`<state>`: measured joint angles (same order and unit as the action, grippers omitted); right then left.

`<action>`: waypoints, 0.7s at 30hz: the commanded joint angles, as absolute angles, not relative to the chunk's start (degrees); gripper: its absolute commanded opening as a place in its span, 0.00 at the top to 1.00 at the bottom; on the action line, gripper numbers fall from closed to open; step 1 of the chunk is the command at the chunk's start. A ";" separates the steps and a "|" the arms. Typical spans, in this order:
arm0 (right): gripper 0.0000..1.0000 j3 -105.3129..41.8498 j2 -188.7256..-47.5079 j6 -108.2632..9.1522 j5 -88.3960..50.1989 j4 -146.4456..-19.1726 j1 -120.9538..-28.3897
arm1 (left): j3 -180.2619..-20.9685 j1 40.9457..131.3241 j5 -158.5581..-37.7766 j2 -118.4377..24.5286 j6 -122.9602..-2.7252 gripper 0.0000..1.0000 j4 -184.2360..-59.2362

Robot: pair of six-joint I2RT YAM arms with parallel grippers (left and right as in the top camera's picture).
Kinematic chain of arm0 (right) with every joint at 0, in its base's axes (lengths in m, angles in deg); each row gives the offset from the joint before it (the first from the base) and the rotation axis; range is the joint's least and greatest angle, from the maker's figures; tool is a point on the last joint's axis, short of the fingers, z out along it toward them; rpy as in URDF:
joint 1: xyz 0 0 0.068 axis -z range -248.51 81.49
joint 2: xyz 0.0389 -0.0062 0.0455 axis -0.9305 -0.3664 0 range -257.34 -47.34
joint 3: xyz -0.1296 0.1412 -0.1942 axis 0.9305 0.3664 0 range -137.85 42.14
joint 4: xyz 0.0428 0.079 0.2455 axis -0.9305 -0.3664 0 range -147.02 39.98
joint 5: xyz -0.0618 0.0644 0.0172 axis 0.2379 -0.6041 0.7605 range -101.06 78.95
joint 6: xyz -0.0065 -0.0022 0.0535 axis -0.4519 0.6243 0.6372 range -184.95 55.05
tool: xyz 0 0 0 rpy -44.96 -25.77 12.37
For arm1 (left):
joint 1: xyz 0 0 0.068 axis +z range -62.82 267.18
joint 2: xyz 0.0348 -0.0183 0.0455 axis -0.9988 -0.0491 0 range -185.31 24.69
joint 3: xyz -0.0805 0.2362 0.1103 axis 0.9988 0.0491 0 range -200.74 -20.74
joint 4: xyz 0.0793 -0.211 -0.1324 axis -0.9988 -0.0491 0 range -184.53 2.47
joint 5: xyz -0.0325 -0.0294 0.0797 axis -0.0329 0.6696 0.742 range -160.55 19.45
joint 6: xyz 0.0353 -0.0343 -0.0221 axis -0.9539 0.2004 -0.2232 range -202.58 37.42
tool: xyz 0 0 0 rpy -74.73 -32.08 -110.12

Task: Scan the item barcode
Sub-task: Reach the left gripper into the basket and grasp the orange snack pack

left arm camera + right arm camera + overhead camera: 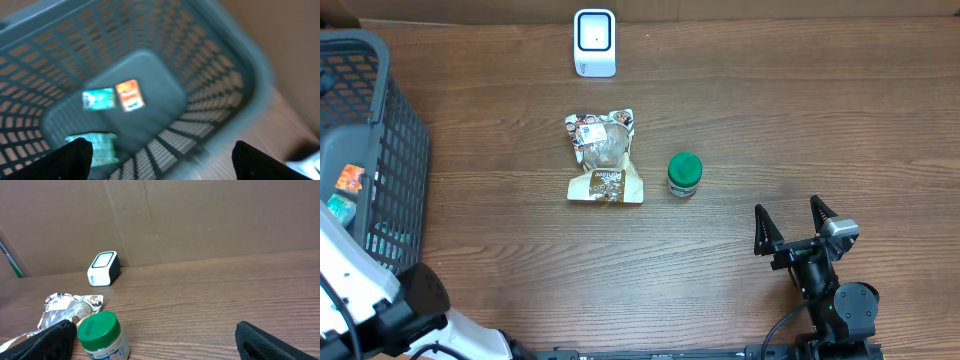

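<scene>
- Hovering over the basket (pixel 235 75), the left gripper (pixel 160 157) has its jaws wide, holding nothing.
- Right gripper (pixel 795 225): jaws wide, empty, well apart from the jar (pixel 684 173).
- Snack bag (pixel 604 160) and jar sit side by side, near the scanner (pixel 594 42).

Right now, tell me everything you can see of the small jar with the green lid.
The jar is small and round, with a green lid closed on a pale, plastic-looking body bearing a partly blue label. It stands upright on the wooden table, just right of the snack bag with a gap between them. Only the table touches it.
</scene>
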<state>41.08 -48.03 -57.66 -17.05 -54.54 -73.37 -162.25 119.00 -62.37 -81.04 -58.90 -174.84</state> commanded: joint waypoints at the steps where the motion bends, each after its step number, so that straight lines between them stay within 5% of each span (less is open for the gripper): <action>1: 0.00 41.70 -47.79 -57.56 -17.14 -54.25 -73.04 | -156.68 121.36 -60.20 -84.93 -58.29 0.11 -173.18; 14: 0.00 41.70 -47.79 -57.56 -17.16 -54.25 -73.04 | -143.41 124.33 -59.41 -96.14 -60.80 0.35 -162.73; 21: 0.00 41.70 -47.79 -57.56 -17.14 -54.25 -73.04 | -143.39 124.29 -59.37 -103.66 -61.39 0.35 -160.94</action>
